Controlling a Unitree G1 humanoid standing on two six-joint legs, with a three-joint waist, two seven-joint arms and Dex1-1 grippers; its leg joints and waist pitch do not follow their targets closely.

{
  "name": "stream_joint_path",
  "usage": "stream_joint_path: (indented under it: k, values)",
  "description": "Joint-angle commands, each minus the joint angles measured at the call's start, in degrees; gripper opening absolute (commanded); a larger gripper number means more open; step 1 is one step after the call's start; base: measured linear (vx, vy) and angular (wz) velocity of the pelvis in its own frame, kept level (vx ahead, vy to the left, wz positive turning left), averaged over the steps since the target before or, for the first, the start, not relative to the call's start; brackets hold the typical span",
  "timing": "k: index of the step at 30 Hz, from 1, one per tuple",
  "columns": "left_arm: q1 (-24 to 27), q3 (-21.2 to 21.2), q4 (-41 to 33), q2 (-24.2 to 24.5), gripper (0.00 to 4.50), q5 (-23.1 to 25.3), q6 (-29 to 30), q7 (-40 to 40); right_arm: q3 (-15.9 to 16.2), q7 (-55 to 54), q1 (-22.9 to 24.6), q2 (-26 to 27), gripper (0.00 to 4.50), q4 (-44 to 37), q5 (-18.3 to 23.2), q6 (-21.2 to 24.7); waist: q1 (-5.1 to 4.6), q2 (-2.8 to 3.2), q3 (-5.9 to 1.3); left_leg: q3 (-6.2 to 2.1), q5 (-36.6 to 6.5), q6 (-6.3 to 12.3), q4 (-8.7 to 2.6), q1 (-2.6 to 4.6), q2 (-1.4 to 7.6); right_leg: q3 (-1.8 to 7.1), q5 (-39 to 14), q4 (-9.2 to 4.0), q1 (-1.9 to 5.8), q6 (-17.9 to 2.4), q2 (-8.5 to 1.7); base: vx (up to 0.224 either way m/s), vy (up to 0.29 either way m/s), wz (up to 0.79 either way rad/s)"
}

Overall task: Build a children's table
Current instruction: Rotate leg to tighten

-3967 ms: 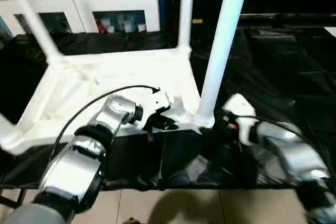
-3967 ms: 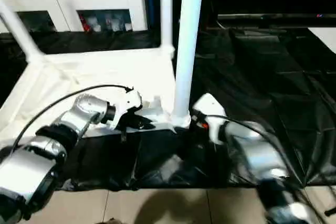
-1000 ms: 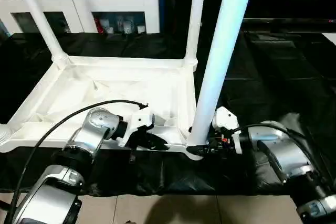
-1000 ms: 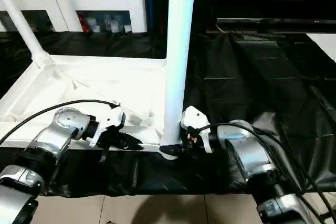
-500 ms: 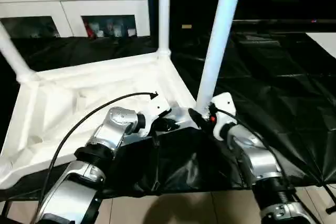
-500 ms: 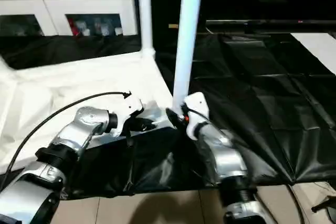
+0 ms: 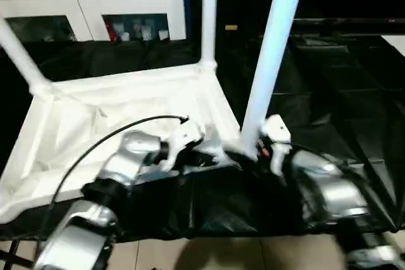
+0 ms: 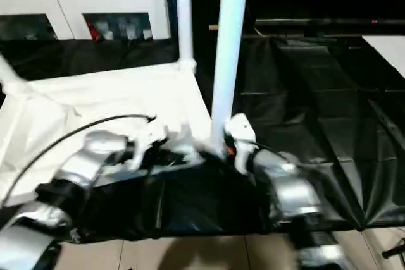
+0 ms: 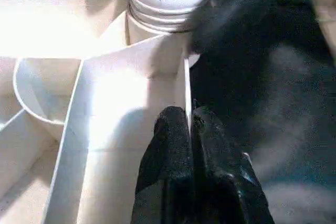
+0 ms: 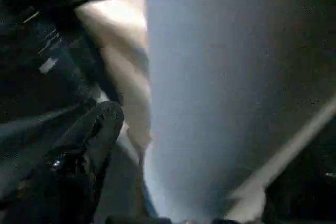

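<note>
The children's table [image 7: 120, 115] is lying upside down on a work surface covered with black sheeting [image 7: 329, 86], its ribbed underside facing up. Three legs are standing upright in corner sockets: the near leg [image 7: 271, 55] closest to the robot, a far leg [image 7: 209, 14] behind it, and a slanting leg [image 7: 19, 52] at the far left corner.

The left arm [image 7: 130, 159] is reaching forward and inward across the near edge of the table, forearm low, wrist turned toward the near leg. The left claw [image 9: 190, 129] is clamped on the thin upright edge wall of the table, its two black fingers [image 9: 170, 135] pressed together on either side of that wall, just beside the socket holding the near leg.

The right arm [image 7: 323, 188] is extending forward from the right, its white wrist housing lying just beside the base of the near leg. The right claw [image 7: 250, 150] is sitting at the foot of that leg; its fingers are apart.

The left wrist view is showing the ribbed collar of the near leg seated in its socket, and the internal ribs. The right wrist view is showing the near leg at close range with one black finger [image 10: 86, 145] beside it.

A white cabinet [image 7: 95, 4] is standing behind the work surface.
</note>
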Motion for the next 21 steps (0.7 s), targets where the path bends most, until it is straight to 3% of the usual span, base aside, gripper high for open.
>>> stream_joint_path:
  k: [1,2,3,5,8,17,21]
  values:
    - [0.6,-1.4,-0.8,-1.2,0.00,-2.1,-0.8,-3.8,1.9,3.1,0.2,0.4,4.08,-1.5,0.9,0.7,0.27,-0.93,-2.89,-0.24,-7.9,7.07,-3.01,-0.41,2.45,3.14,-9.4,-4.01,3.15,-12.2,-4.19,0.000,0.000,0.00]
    - [0.3,-1.4,-0.2,-0.4,0.00,-2.2,-1.2,-5.5,3.0,7.2,0.2,-1.3,4.08,-2.0,1.5,1.4,0.41,-1.20,-2.80,-0.24,-8.6,6.55,-3.05,-0.33,2.38,3.11,-11.4,-4.23,3.17,-11.9,-4.18,0.000,0.000,0.00]
    - [0.2,-1.5,0.0,0.1,0.00,-2.1,-1.4,-6.4,3.6,8.8,0.1,-1.9,4.08,-2.0,1.5,1.6,0.53,-1.08,-2.79,-0.26,-8.8,6.38,-3.09,-0.33,2.42,3.16,-12.2,-4.24,3.12,-11.7,-4.27,0.000,0.000,0.00]
    - [0.0,-2.3,0.3,1.2,0.00,-1.8,-1.9,-8.0,4.9,11.1,-0.3,-3.0,3.75,-1.7,1.2,1.8,0.87,-1.11,-2.71,-0.24,-9.4,5.78,-3.18,-0.13,2.55,3.25,-14.0,-4.44,2.89,-11.0,-4.26,0.000,0.000,0.00]
    - [-0.6,-3.3,1.2,2.6,0.00,-0.8,-2.8,-9.5,6.3,13.0,-1.2,-3.5,3.58,-0.5,0.9,1.4,1.15,-1.12,-2.81,-0.35,-8.6,5.24,-3.22,-0.11,2.57,3.23,-13.0,-4.23,2.92,-11.1,-4.29,0.000,0.000,0.00]
    - [-1.5,-3.8,2.4,3.4,0.00,-0.5,-3.2,-11.2,7.6,16.5,-2.1,-2.8,2.84,0.0,2.0,2.6,1.44,-1.00,-2.97,-0.32,-7.2,5.18,-3.07,-0.15,2.59,3.24,-9.7,-3.83,3.10,-12.3,-4.34,0.000,0.000,0.00]
    - [-1.8,-3.7,3.2,2.6,0.00,0.0,-2.4,-8.1,6.3,13.9,-1.0,-1.3,2.67,-0.8,3.1,2.7,1.62,-0.94,-2.93,-0.30,-7.8,4.75,-3.10,-0.03,2.61,3.24,-10.5,-3.93,3.02,-12.2,-4.35,0.000,0.000,0.00]
